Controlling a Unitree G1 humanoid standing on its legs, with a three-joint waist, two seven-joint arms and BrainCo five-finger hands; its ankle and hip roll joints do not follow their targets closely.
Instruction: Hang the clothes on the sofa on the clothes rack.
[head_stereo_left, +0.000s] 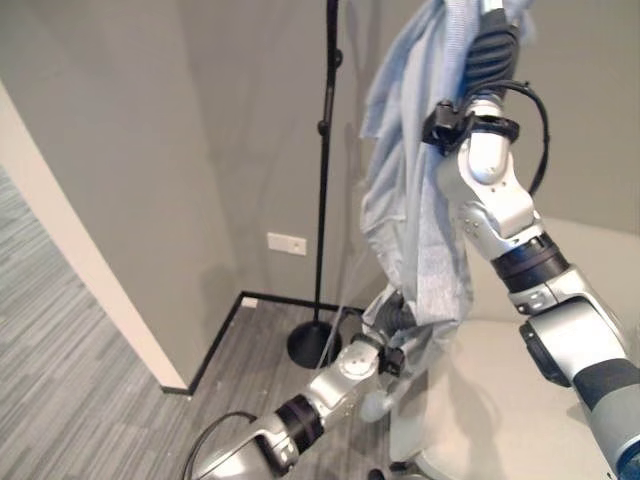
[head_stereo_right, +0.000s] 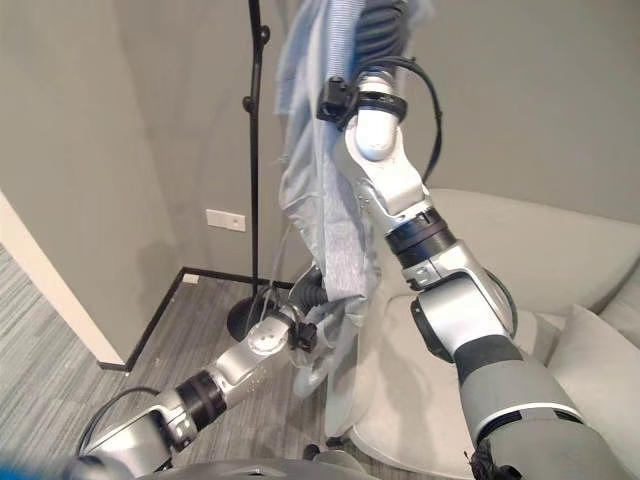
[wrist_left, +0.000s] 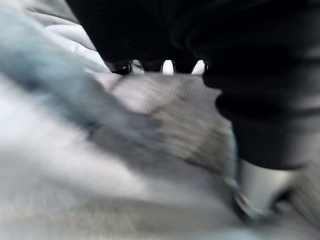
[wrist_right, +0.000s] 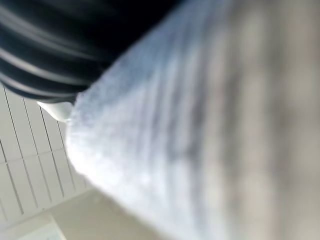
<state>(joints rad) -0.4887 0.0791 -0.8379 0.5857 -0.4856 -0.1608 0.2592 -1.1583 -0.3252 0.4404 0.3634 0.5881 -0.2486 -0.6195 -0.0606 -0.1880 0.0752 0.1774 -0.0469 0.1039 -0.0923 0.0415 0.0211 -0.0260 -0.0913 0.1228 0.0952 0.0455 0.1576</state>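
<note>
Blue garment (head_stereo_left: 415, 200) hangs from your raised right robot hand (head_stereo_left: 495, 45), grip hidden; miss the rack pole (head_stereo_left: 324, 150) and it drops.

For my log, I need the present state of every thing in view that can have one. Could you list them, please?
Light blue garment: lifted, hanging beside the rack pole, not yet hung.
Clothes rack: upright, its visible pole bare.
Right hand: raised, fingers hidden in cloth.
Left hand: low, at the garment's lower part, fingers hidden.
Sofa: behind the garment.
</note>
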